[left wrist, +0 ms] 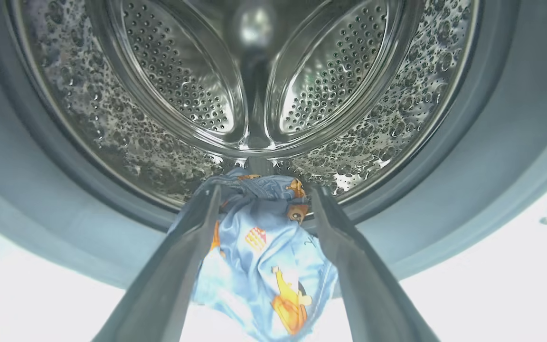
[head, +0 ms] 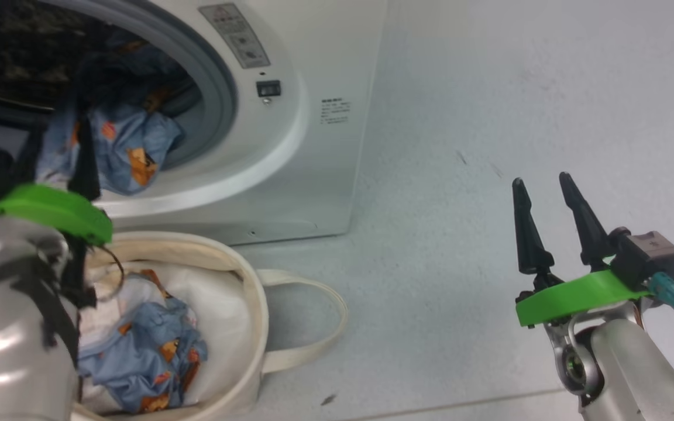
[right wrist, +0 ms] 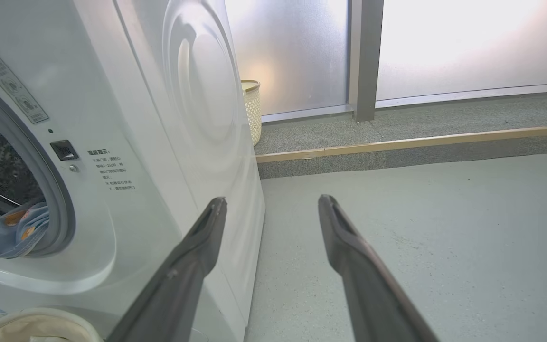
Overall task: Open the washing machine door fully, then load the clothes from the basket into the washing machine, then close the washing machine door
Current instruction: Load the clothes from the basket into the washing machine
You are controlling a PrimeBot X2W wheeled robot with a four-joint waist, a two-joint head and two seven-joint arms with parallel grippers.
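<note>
Where the left gripper (left wrist: 265, 190) reached into the mouth of the washing machine (head: 313, 146), its two dark fingers (left wrist: 174, 275) stood spread wide apart and clamped nothing. A light blue garment (left wrist: 264, 266) with orange prints lay loose between them, bunched at the drum's edge and hanging down over the grey rubber seal (left wrist: 444, 213) toward the white front. Beyond the fingertips the perforated steel drum (left wrist: 183, 85) curved away. In the head view the same garment draped out of the round opening, partly inside and partly over the rim, behind the left arm's green collar (head: 44, 210). Just below the opening, on the floor (head: 489, 117) and close against the machine's front, sat the basket (head: 255, 304), its cream sides slumped and one loop handle (head: 325, 327) lying flat toward the right. More of the clothes (head: 150, 351), crumpled blue fabric with orange prints, lay inside it on white padding (head: 220, 304). The right gripper (head: 542, 181) hung well off to the right of the machine above the floor, its fingers likewise parted and empty. The right wrist view looked past the washer's white side panel to a raised grey step (right wrist: 397, 142), frosted glass panels (right wrist: 302, 47) and a pale woven bin (right wrist: 252, 109) standing behind the machine's far edge.
</note>
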